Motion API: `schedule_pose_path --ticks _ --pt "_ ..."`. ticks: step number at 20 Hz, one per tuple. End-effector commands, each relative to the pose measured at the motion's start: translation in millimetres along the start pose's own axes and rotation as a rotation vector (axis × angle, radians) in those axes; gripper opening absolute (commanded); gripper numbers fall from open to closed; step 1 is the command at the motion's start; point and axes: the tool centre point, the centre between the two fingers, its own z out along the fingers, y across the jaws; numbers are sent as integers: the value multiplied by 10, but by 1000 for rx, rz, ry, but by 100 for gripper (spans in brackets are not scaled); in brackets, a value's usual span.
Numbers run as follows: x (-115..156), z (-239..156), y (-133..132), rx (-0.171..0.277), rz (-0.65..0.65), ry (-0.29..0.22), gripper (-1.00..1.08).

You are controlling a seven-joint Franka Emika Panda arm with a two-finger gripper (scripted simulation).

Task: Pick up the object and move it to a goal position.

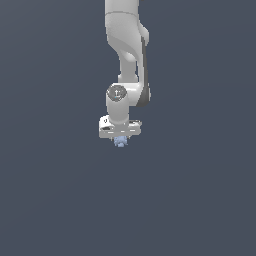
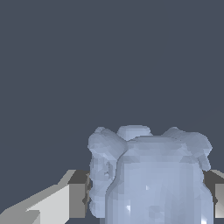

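The object is a tiny pale blue lumpy figurine, seen in the exterior view just under the white gripper. The arm reaches down from the top of that view, and its hand hides most of the fingers. In the wrist view the object fills the space between the two fingers, which press against its sides. The gripper is shut on the object. Whether the object rests on the ground or hangs above it cannot be told.
A plain dark grey-blue surface fills both views. No goal marker, other object or edge shows.
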Motion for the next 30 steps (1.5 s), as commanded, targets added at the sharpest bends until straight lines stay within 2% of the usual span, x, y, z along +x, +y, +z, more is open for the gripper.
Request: schedule_pose_path --ticks 1,10,30 --pt "38 -50 -35 0 -1 1 -100" --pt "345 -461 -315 -1 -1 1 -100" --pt "1398 -1795 -1221 -1 -1 1 -100"
